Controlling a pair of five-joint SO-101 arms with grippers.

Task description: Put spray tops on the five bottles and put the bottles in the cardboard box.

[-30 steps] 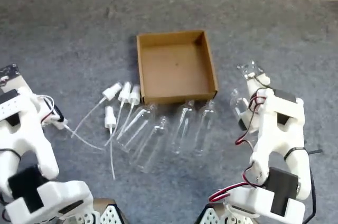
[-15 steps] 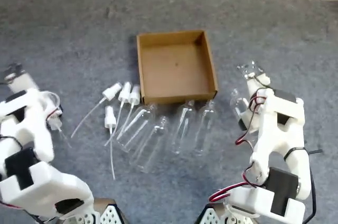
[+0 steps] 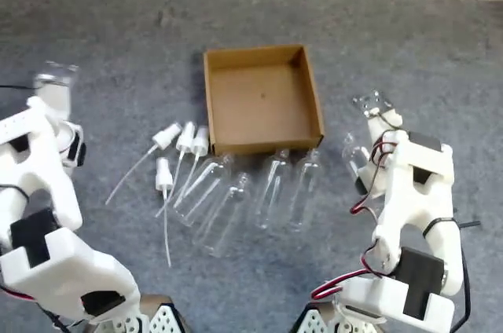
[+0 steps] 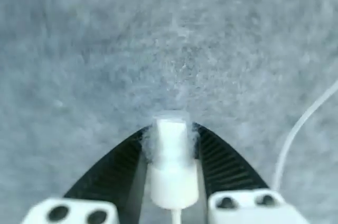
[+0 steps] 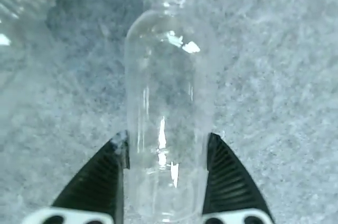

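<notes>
At the top middle of the high view, the brown cardboard box (image 3: 263, 105) sits open, with clear plastic bottles (image 3: 271, 192) lying below it. Left wrist view: left fingers (image 4: 222, 166) pinch a smooth white spray top (image 4: 171, 166). Right wrist view: right fingers (image 5: 227, 176) hug a round clear bottle (image 5: 168, 102), ready for a top.

A fixed overhead camera looks steeply down on the grey table (image 3: 118, 34) from the arms' side, with both arm bases at the near edge and the cardboard box (image 3: 262, 101) mid-frame. The left wrist camera sits just behind the left claw (image 4: 170, 130) and looks along it at the table from close up, a spray top (image 4: 171, 176) pinched in it. The right wrist camera looks likewise past the right claw (image 5: 167, 139), which grips a clear bottle (image 5: 166, 76). That bottle and the grey surface also appear in the overhead view.
</notes>
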